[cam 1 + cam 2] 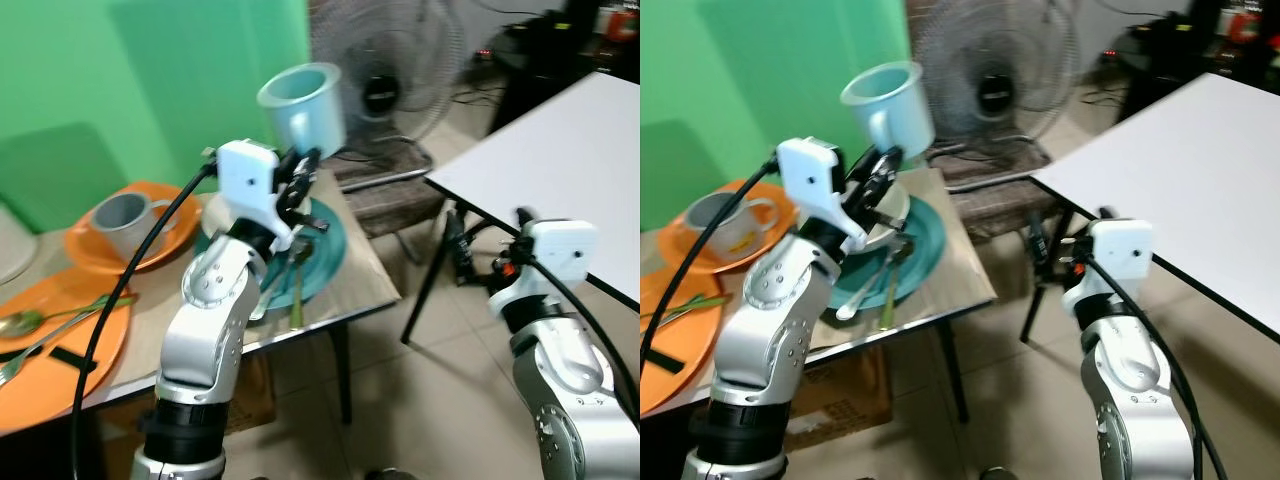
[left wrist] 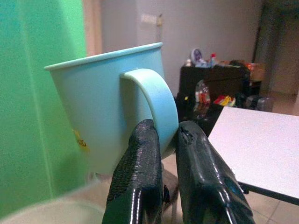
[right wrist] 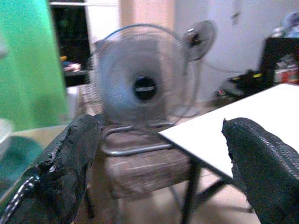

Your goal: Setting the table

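Note:
A light blue mug [image 1: 303, 105] hangs in the air above the teal plate [image 1: 325, 255], tilted. My left gripper [image 1: 298, 175] is shut on the mug's handle [image 2: 159, 105], with both black fingers [image 2: 138, 182] pinching it from below. The teal plate holds a spoon and a green utensil [image 1: 297, 285]. A grey mug [image 1: 125, 222] stands on an orange plate [image 1: 95, 255] at the back left. My right gripper [image 3: 159, 158] is open and holds nothing, above table height between the two tables, near the white table's [image 1: 560, 165] edge.
A near orange plate [image 1: 70, 345] carries a spoon and fork at the left. A standing fan [image 1: 385, 75] sits on a cushioned chair [image 1: 395, 195] behind the wooden table. Tiled floor lies open between the tables. Dark furniture with clutter stands at the far right.

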